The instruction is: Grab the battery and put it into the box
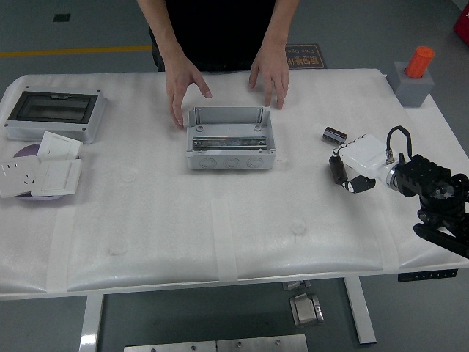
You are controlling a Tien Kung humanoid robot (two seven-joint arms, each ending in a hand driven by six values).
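An open grey box (229, 138) stands at the table's middle, toward the far side. My right hand (350, 169), white-shelled on a black arm, reaches in from the right with its fingers curled around a black cylindrical battery (338, 169). That battery is held close to the table surface, partly hidden by the fingers. A second battery (334, 134) lies on the table just behind the hand. A person stands at the far side with one hand (184, 82) and the other hand (270, 73) resting on the table behind the box.
A grey enclosure with a dark lid (54, 114) sits at the far left. White socket plates (40, 169) lie stacked on a purple disc in front of it. A grey block with an orange cylinder (414, 73) stands at the far right corner.
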